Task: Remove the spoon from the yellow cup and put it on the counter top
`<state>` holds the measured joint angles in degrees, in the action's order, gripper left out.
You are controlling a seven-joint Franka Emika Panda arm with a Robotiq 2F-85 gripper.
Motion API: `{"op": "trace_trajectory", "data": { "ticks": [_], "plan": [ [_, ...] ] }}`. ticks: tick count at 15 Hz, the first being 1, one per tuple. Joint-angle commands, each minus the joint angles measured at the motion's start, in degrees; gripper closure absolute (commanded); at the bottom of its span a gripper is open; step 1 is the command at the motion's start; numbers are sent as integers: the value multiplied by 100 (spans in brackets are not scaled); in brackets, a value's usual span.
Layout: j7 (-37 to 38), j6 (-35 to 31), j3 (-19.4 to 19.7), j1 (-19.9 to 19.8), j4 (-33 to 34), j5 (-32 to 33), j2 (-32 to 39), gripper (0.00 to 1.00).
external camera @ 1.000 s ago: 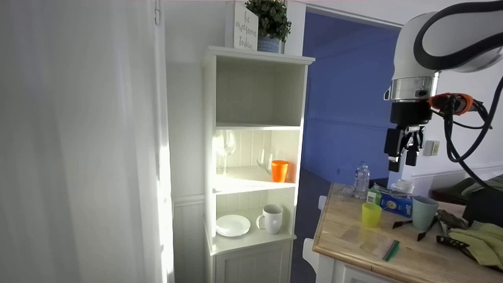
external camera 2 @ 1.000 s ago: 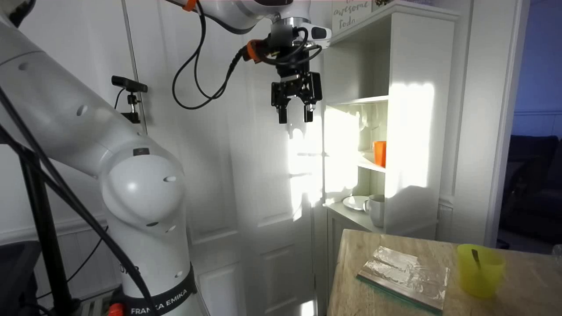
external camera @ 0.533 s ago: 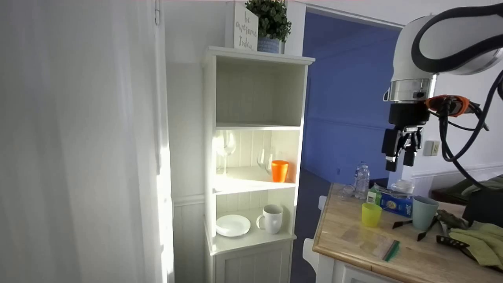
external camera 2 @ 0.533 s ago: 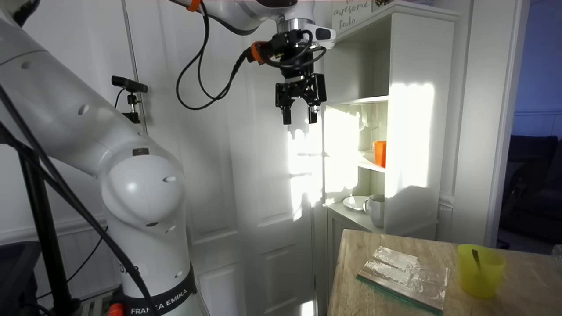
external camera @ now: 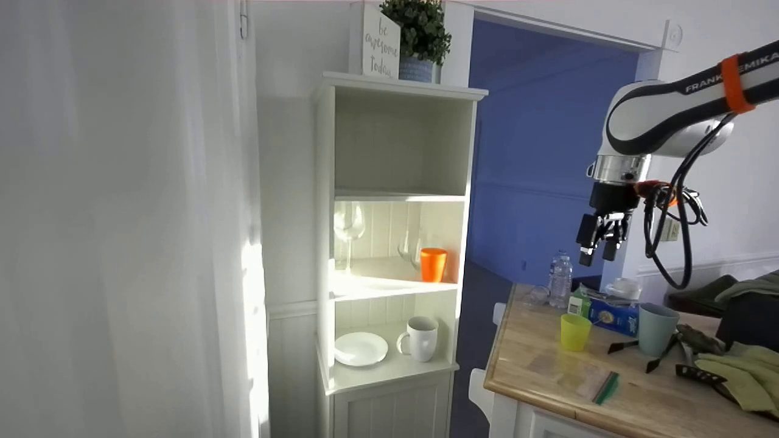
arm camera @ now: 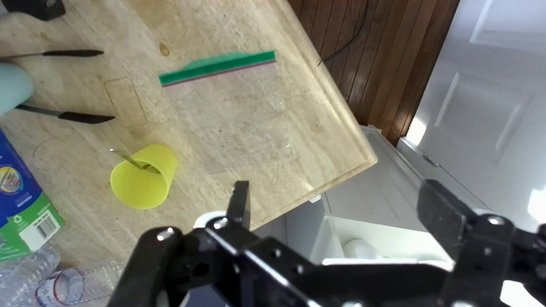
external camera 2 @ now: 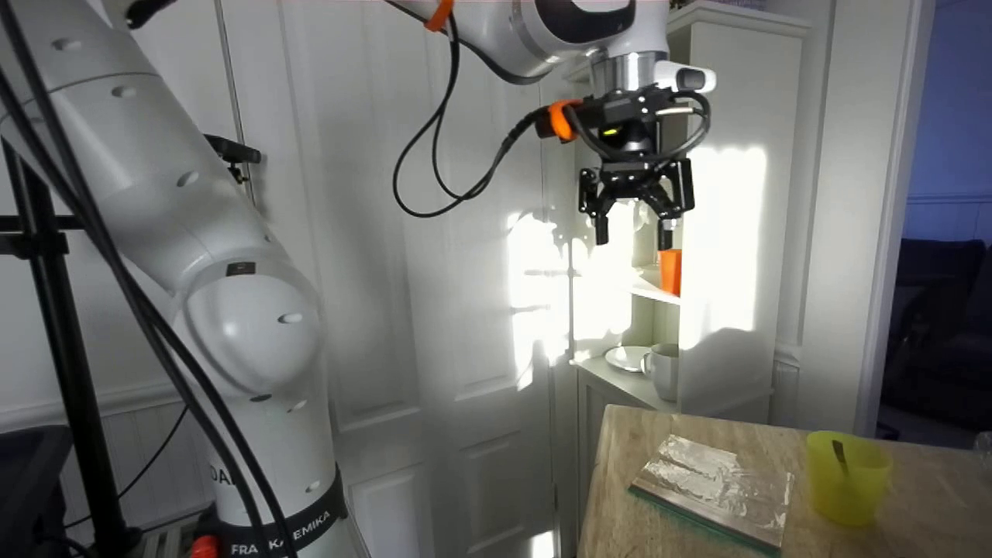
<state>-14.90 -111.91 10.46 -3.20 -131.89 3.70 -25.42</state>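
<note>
The yellow cup (arm camera: 145, 183) stands upright on the light wooden counter top (arm camera: 324, 128). It also shows in both exterior views (external camera: 575, 333) (external camera 2: 849, 496). A metal spoon (arm camera: 132, 160) leans in it, its thin end sticking out past the rim in the wrist view. In an exterior view the spoon (external camera 2: 839, 455) shows dark inside the cup. My gripper (arm camera: 337, 187) is open and empty, its fingers wide apart. It hangs well above the counter in both exterior views (external camera: 598, 255) (external camera 2: 633, 239), with the cup off to one side of the jaws.
A clear zip bag (arm camera: 230, 119) lies beside the cup. A blue and green box (arm camera: 17, 192), plastic bottles (arm camera: 64, 285), a pale blue cup (arm camera: 13, 87) and black-handled utensils (arm camera: 85, 117) are also near it. A white cabinet (external camera: 401, 85) stands past the counter edge.
My gripper has moved down and across toward the cup's side, farther from the camera in one view and nearer in another. It stays open. The cup and spoon have not moved.
</note>
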Motion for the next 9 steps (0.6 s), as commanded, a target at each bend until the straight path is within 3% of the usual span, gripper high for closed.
{"op": "trace_trajectory", "data": {
  "ticks": [1, 6, 9],
  "plan": [
    [-662, -322, 312, -138, 693, 36, 1006, 0],
    [-1090, -1171, 530, -456, 1149, 5, 1895, 0],
    [-953, -1141, 573, -682, 1392, -114, 2265, 0]
  ]
}}
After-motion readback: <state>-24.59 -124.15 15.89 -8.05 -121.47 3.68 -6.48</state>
